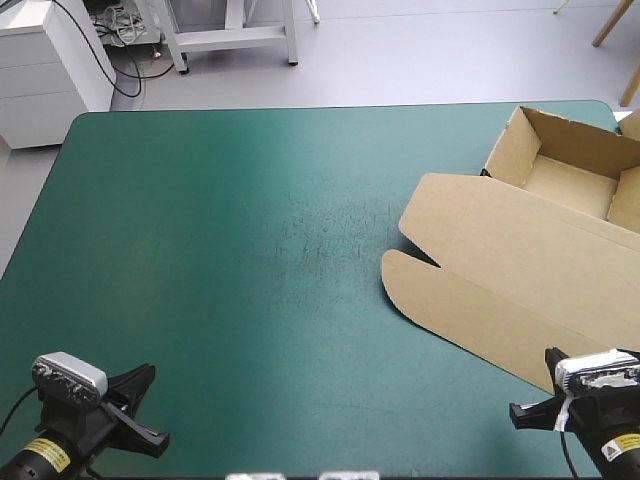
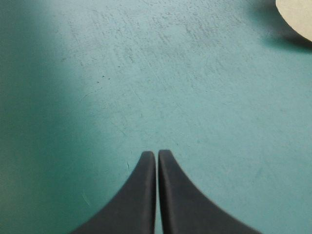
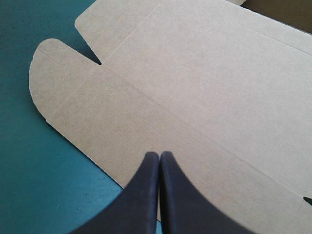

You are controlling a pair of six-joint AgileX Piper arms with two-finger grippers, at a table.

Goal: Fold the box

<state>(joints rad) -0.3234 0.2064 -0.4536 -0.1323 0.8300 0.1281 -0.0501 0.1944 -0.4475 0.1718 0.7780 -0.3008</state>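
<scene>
My left pincer [image 2: 157, 154] is clenched, the two black fingers pressed tip to tip with nothing between them, above the bare teal-green cover [image 2: 97, 97] of the desk. Ahead of it and off to one side shows only a pale rounded corner of the brown box [image 2: 295, 17]; the rest is cut off.

My right pincer [image 3: 159, 154] is clenched and empty too. Its tips lie over the flat lid [image 3: 195, 97], near the lid's near edge; they do not touch the board. A rounded flap [image 3: 53, 83] points toward the desk's middle.

From above, the open tray [image 1: 560, 165] sits at the desk's far right corner with its walls raised. Its right side runs out of the picture, and my right wrist hides the lid's near corner.
</scene>
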